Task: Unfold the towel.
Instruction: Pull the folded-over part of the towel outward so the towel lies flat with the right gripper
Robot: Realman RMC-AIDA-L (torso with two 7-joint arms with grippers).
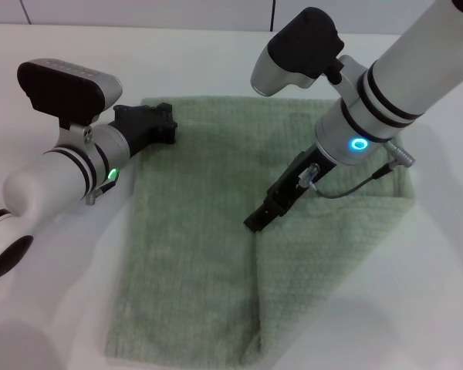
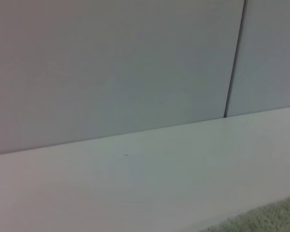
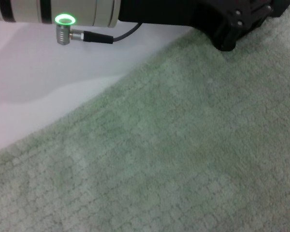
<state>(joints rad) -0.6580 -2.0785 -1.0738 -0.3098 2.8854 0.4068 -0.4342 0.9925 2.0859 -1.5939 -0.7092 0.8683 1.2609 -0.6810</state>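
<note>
The pale sage-green towel (image 1: 193, 231) lies on the white table (image 1: 54, 254). Its right part is folded over itself, with the flap's edge running from the middle down to the near edge. My left gripper (image 1: 160, 123) rests at the towel's far left corner. My right gripper (image 1: 261, 217) points down at the upper end of the flap's edge, touching the cloth. The right wrist view shows the towel's ribbed surface (image 3: 183, 159) and, farther off, the left gripper (image 3: 232, 29) on the towel's border. The left wrist view shows only a sliver of towel (image 2: 275, 220).
The white table (image 2: 135, 183) runs back to a grey panelled wall (image 2: 111, 63) just beyond the towel's far edge. The left arm's cable and green ring light (image 3: 65, 20) lie low over the table beside the towel.
</note>
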